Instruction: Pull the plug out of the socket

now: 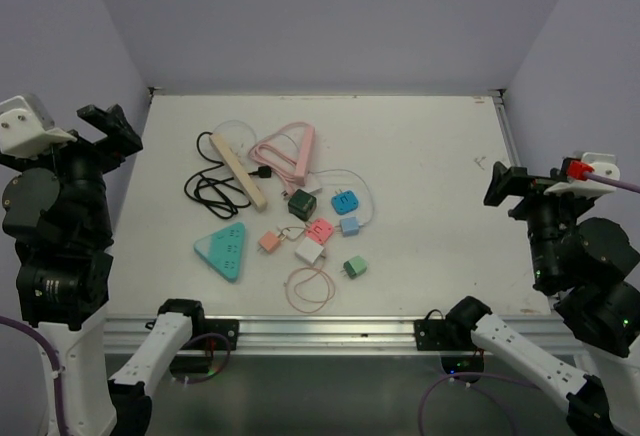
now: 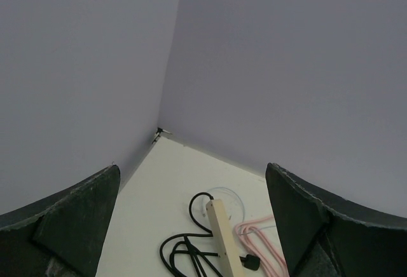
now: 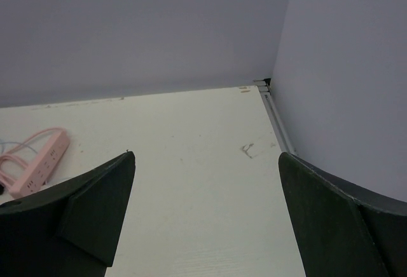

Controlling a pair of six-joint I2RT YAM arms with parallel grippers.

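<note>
The black plug point(image 1: 262, 171) lies left of centre on the worktop point(image 1: 430, 156), just beside the long right edge of the cream power strip point(image 1: 240, 171) and next to the cable of the pink power strip point(image 1: 301, 151). It is small, dark and blocky. From the left wrist view it seems to rest on its side against the strip, not standing in one of the top sockets, though whether its pins are seated anywhere is too small to tell. A black cable point(image 1: 205, 188) coils on the strip's left side and runs to its far end.

Nearer the arms sit a teal triangular socket block point(image 1: 222, 249) and a loose cluster of small coloured cube adapters point(image 1: 318, 230) with thin leads. All of it is gathered in one reachable patch, probably so either arm can get to it.

The left tool point(image 1: 110, 128) is raised at the left edge, released and grasping nothing, well apart from the plug. The right tool point(image 1: 503, 184) is likewise released and empty at the right edge. Both are parked clear, which reads as a rest pose, not a working one
</note>
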